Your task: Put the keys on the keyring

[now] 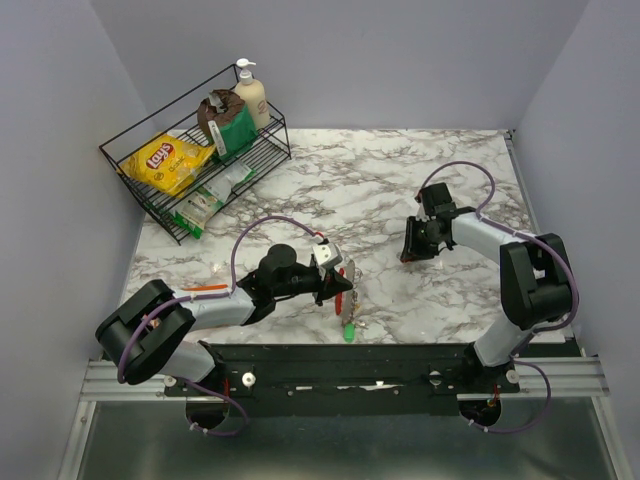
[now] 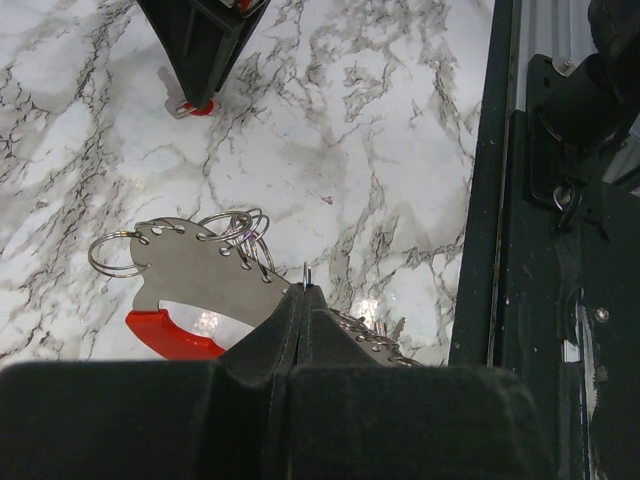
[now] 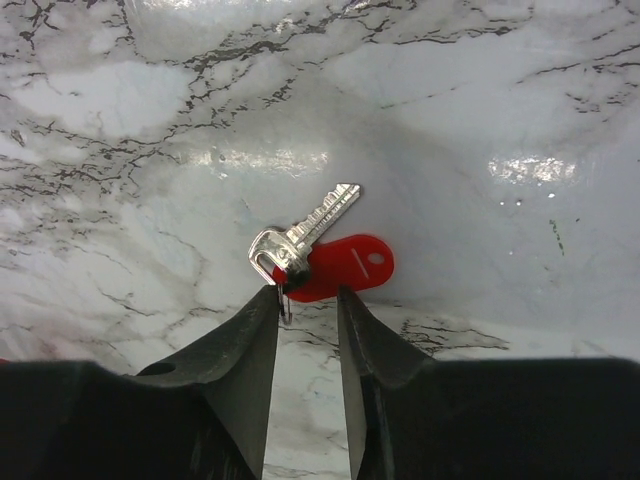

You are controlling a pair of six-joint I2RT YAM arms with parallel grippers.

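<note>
Key [image 3: 318,222] looks light, stiff, flat on slick marble [image 3: 480,80]; take its head, where your right gripper [image 3: 308,296] stands with jaws spread. Left gripper [image 2: 303,305] pinches the keyring [image 2: 195,265].

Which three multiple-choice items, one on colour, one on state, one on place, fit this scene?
1. The curved loop of the keyring is: A green; B red; C blue.
2. The left gripper is: A wide open; B shut on the keyring; C out of view.
3. The red-tagged key lies: A on the keyring; B in the left gripper; C on the table before the right gripper.
Answers: B, the loop shows red; B, its fingers meet over the metal plate; C, it lies flat on marble.
</note>
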